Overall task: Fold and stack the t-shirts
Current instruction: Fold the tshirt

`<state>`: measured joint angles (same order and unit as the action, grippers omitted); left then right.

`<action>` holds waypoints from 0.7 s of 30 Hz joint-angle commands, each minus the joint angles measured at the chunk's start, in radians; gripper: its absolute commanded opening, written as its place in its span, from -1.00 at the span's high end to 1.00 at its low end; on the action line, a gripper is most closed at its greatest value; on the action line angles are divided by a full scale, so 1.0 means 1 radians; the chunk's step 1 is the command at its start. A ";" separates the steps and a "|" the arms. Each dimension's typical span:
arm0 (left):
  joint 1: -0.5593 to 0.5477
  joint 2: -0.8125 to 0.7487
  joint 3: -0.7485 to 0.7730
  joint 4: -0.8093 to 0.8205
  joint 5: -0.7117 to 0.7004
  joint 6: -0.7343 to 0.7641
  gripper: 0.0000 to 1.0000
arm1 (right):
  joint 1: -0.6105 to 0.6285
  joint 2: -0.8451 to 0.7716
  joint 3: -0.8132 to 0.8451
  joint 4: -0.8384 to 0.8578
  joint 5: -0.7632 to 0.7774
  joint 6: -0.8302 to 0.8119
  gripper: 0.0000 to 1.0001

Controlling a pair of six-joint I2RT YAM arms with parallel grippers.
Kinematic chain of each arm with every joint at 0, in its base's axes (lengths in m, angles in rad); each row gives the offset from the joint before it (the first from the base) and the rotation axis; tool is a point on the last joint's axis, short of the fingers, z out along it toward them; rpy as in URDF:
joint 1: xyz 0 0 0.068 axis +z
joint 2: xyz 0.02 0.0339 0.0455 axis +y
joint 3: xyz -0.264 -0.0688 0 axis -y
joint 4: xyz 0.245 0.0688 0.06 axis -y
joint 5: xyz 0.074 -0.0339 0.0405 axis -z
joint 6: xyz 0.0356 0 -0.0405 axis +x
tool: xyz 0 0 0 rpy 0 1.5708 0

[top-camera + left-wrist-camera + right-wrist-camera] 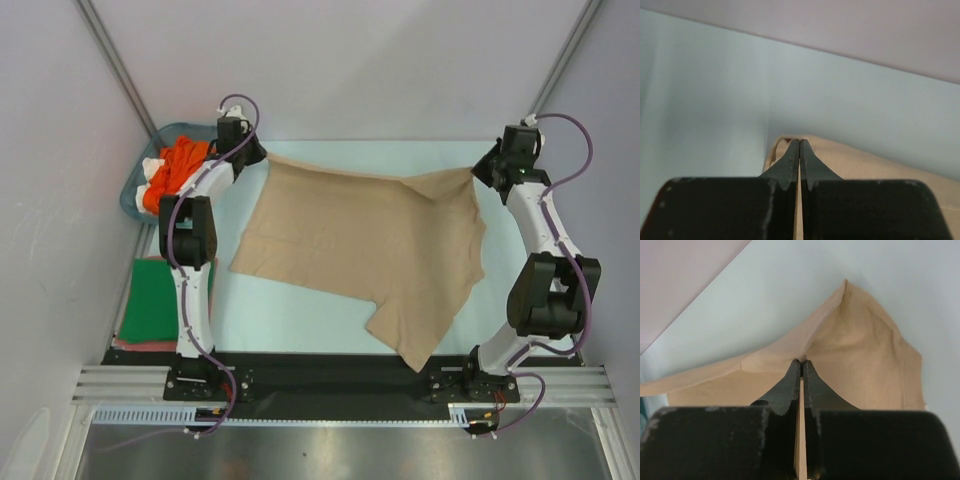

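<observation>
A tan-beige t-shirt [360,250] is stretched across the table's far half, and its near part trails down to the front edge. My left gripper [262,155] is shut on its far left corner. My right gripper [475,172] is shut on its far right corner. The left wrist view shows the gripper [799,141] closed, with tan cloth [865,165] pinched between the fingers. In the right wrist view the cloth [865,355] bunches into a peak at the closed gripper [801,361]. An orange t-shirt [178,165] and a white one [152,168] lie in the basket. A folded dark green t-shirt [150,300] lies on a reddish one [140,344].
The teal basket [135,185] stands at the far left, behind the left arm. The folded stack sits at the near left, beside the left arm's base. Walls close in the table on the left, the back and the right.
</observation>
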<state>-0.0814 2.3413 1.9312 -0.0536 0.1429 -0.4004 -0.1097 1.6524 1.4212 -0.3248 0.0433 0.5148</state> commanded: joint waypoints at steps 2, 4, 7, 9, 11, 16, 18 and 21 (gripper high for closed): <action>0.006 -0.051 0.006 -0.132 0.040 -0.006 1.00 | -0.022 -0.060 -0.027 -0.175 -0.034 0.070 1.00; 0.006 -0.060 0.002 -0.167 0.041 0.006 0.99 | -0.030 -0.080 -0.053 -0.192 -0.061 0.085 1.00; 0.006 -0.063 -0.001 -0.215 0.052 0.015 0.99 | -0.064 -0.097 -0.085 -0.226 -0.112 0.125 1.00; 0.006 -0.079 -0.015 -0.232 0.055 0.020 0.99 | -0.076 -0.108 -0.088 -0.252 -0.140 0.137 1.00; 0.006 -0.094 -0.032 -0.239 0.060 0.028 0.99 | -0.077 -0.118 -0.096 -0.270 -0.148 0.137 1.00; 0.009 -0.111 -0.024 -0.334 0.008 0.086 0.99 | -0.097 -0.140 -0.120 -0.324 -0.195 0.160 1.00; 0.011 -0.119 -0.031 -0.350 0.003 0.094 0.99 | -0.102 -0.149 -0.130 -0.326 -0.213 0.162 1.00; 0.014 -0.140 -0.057 -0.379 -0.022 0.106 0.99 | -0.110 -0.158 -0.125 -0.342 -0.221 0.157 1.00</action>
<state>-0.0788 2.3035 1.8969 -0.3847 0.1570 -0.3374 -0.2054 1.5383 1.2953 -0.6388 -0.1467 0.6601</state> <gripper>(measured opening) 0.006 0.020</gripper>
